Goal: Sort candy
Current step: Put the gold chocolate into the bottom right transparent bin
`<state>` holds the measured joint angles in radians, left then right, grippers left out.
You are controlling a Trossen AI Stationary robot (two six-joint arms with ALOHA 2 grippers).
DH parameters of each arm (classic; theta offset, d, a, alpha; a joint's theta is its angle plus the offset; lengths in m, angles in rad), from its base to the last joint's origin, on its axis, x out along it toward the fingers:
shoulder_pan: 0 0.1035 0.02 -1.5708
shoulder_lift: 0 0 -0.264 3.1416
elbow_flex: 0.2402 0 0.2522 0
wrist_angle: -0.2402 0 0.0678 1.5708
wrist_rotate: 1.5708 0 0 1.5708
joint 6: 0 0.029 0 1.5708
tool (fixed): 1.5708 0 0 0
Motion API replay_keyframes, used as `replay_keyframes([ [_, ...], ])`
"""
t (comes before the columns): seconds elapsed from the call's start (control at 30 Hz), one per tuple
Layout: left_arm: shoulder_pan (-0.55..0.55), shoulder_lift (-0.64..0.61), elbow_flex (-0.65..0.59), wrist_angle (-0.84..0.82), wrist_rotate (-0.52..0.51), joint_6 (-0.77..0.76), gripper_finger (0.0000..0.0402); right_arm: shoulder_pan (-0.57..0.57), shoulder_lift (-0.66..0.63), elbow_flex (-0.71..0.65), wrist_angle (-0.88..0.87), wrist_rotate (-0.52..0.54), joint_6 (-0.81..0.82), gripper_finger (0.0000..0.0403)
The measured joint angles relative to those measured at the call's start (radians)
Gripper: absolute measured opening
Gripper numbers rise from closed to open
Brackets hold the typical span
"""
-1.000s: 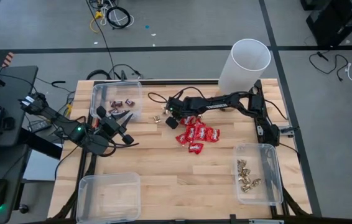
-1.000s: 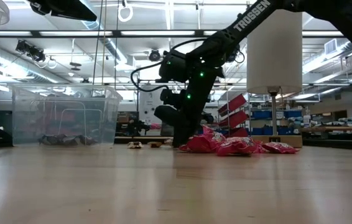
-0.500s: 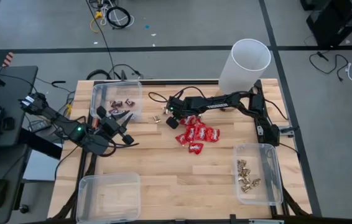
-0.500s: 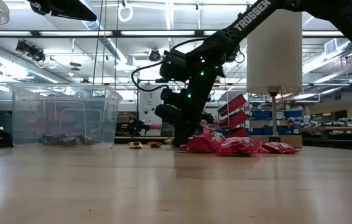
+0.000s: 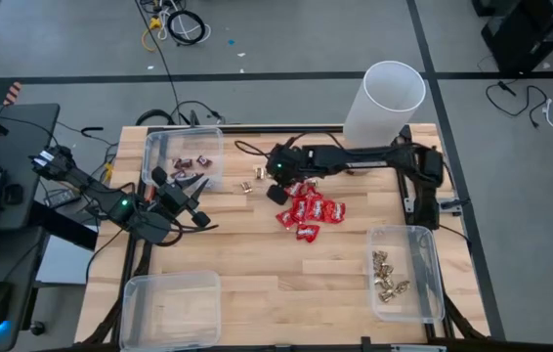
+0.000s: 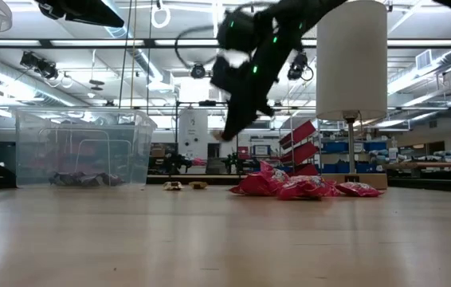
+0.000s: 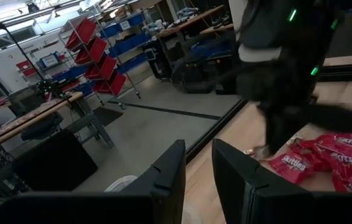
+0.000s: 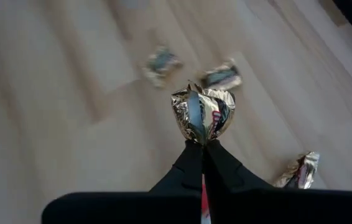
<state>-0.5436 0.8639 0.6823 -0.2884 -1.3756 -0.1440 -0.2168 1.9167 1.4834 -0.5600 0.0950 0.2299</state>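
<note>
My right gripper (image 5: 276, 192) hangs above the table beside the pile of red candy packets (image 5: 308, 212), shut on one gold-foil candy (image 8: 202, 114). Loose gold pieces (image 5: 247, 184) (image 8: 221, 76) lie on the wood below it. More gold pieces (image 5: 388, 276) sit in the right bin, and dark mini bars (image 5: 191, 160) sit in the far-left bin. My left gripper (image 5: 196, 186) waits level at the table's left, by that bin. It is open (image 7: 198, 177), with nothing between its fingers. My right gripper pinches the gold-foil piece by its crinkled lower edge (image 8: 201, 138), only at the free ends of its two fingers (image 8: 191, 158). The fingers slant downward from above. The piece sticks out past the fingertips, lifted clear of the table.
A tall white cylinder (image 5: 386, 103) stands at the far right, next to the right arm. An empty clear bin (image 5: 171, 308) sits at the near left corner. Bare wood lies between the red pile and the near edge.
My right gripper has risen from the table beside the red pile to well above it, carrying the gold-foil piece clear of the wood. The red packets and the loose gold pieces have stayed where they lay.
</note>
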Motion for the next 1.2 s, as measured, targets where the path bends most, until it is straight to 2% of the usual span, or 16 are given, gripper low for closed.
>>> replay_keyframes([
  [0.23,0.0,0.0,0.0,-0.002,0.032,-0.003,0.0082,0.077,-0.165,0.001,-0.216,-0.046,-0.004,0.0],
  [0.67,0.0,0.0,0.0,-0.002,0.034,-0.002,0.0082,0.252,-0.428,0.002,-0.664,-0.112,0.253,0.0],
  [0.77,0.0,0.0,0.0,-0.002,0.034,0.002,0.0082,0.31,-0.464,0.002,-0.765,-0.145,0.302,0.0],
  [1.0,0.0,0.0,0.0,0.004,0.034,0.002,0.0082,0.439,-0.516,0.002,-0.906,-0.249,0.535,0.0],
  [1.2,0.0,0.0,0.0,0.008,0.043,0.001,0.0082,0.576,-0.54,0.002,-1.011,-0.268,0.647,0.0],
])
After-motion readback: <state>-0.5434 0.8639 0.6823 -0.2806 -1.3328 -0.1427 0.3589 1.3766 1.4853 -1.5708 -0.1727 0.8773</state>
